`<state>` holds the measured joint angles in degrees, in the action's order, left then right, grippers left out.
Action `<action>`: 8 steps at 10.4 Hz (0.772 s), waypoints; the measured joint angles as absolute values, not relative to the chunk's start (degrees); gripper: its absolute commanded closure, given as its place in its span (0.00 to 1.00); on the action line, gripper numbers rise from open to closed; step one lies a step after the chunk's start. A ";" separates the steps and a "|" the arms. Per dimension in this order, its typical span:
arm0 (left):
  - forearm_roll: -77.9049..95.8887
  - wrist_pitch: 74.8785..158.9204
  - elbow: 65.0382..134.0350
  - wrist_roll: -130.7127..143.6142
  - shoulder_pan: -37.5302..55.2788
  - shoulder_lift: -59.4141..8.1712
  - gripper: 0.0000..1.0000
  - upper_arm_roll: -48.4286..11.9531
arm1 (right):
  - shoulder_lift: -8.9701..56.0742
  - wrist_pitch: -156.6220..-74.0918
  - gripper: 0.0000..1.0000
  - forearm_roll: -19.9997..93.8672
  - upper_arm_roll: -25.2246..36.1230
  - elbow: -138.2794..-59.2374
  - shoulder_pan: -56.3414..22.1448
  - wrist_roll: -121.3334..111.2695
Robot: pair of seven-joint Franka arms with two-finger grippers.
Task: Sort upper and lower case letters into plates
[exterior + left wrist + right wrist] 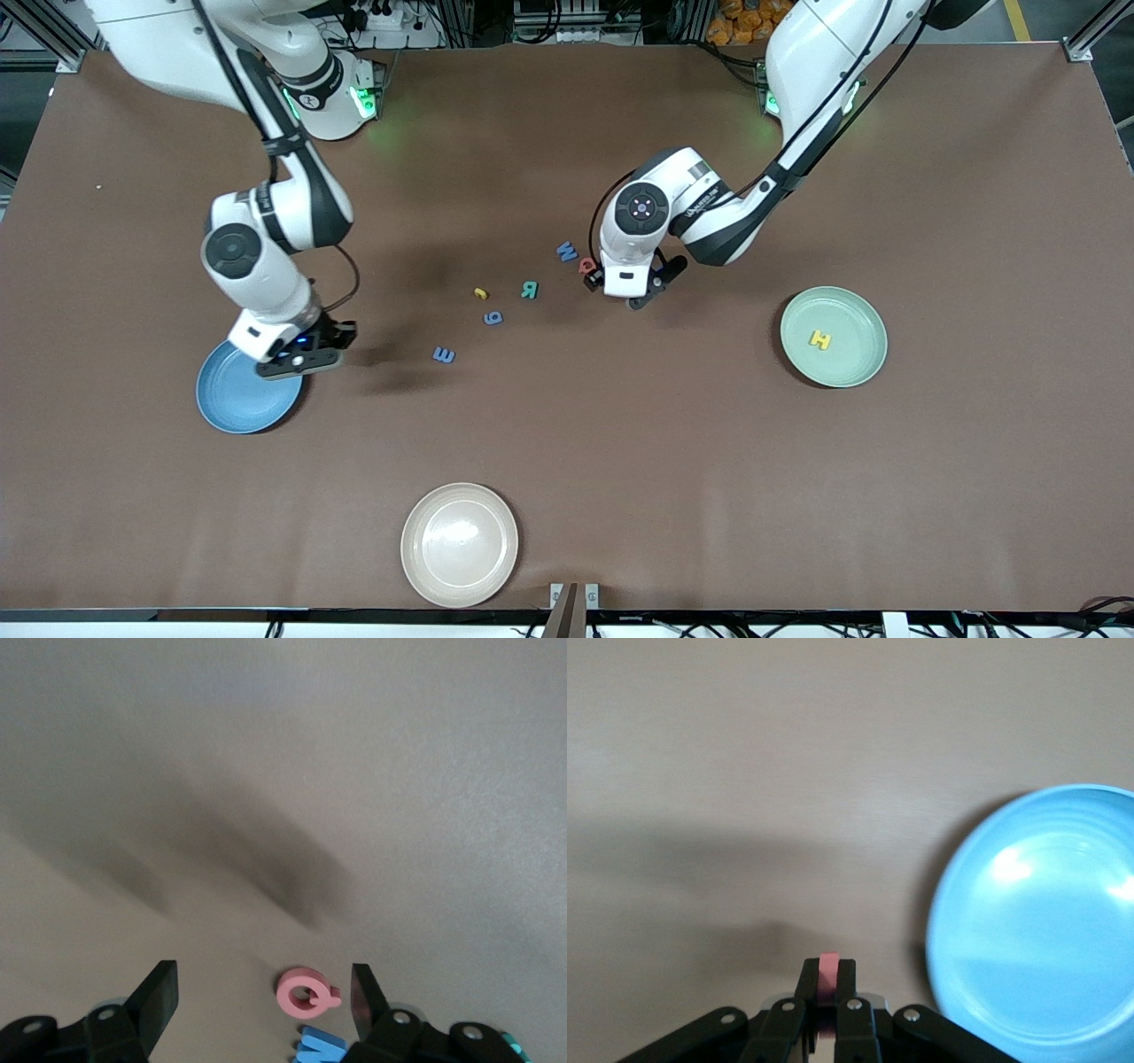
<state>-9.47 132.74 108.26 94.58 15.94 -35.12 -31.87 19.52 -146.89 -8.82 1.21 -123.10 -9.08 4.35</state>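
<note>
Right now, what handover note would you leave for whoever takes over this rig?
Right hand: shut on a small pink-red letter, over the blue plate's edge.
Left hand: open, around the pink-red Q, beside the blue W.
Done: yellow H in the green plate; blue plate shows no letters.
Left: teal R, yellow j, blue g, blue E, W, Q on the table.

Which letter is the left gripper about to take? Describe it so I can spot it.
Find the left gripper, open and low over the table's middle. Between its fingers lies a red letter, ring-shaped with a short tail. The blue W beside it is the closest neighbour; only this one is red.
</note>
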 measured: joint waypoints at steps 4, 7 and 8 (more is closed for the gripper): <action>-15.48 135.87 108.24 104.49 18.35 -37.38 0.14 -31.69 | 20.79 -147.36 1.00 -13.70 1.23 -122.93 -1.62 4.02; -17.93 138.26 108.20 110.24 19.31 -38.65 0.15 -31.62 | 21.83 -147.53 0.00 -13.87 1.21 -122.30 1.26 3.82; -18.79 138.36 108.16 112.85 19.61 -38.74 0.15 -31.61 | 22.67 -147.61 0.00 -13.87 1.21 -121.93 1.78 3.81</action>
